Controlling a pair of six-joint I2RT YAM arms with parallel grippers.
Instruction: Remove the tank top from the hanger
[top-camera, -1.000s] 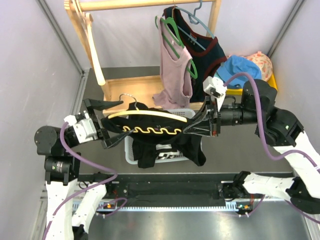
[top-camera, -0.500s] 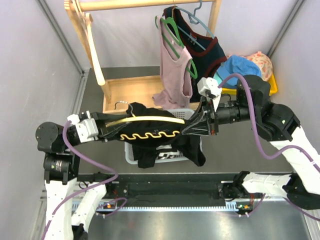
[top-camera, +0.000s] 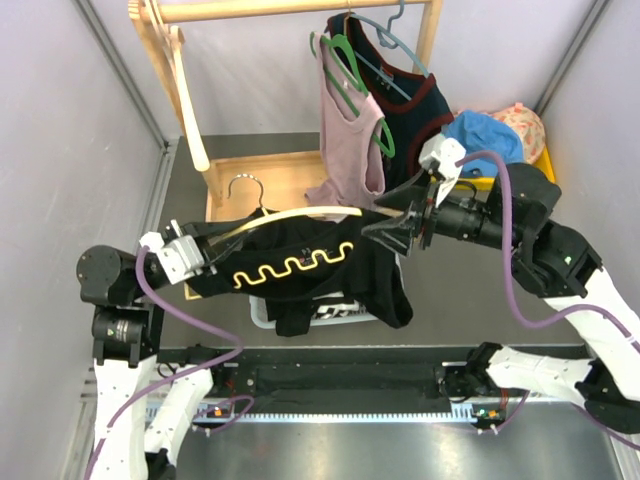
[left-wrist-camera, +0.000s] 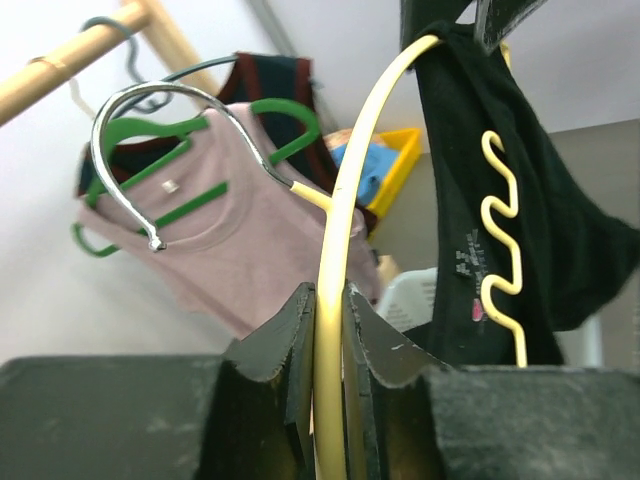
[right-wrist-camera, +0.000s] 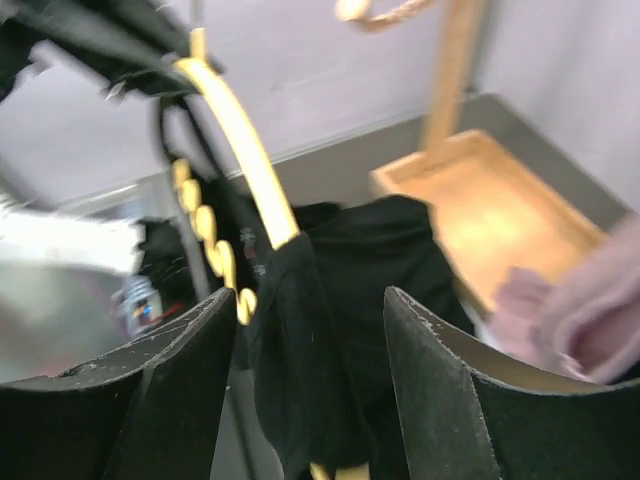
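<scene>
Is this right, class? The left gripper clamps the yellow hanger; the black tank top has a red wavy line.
No. The left gripper clamps the yellow hanger; the wavy line is the hanger's yellow lower bar: see the left wrist view.

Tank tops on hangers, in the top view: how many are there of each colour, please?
black tank top: 1
pink tank top: 1
navy tank top: 1
Total: 3
</scene>
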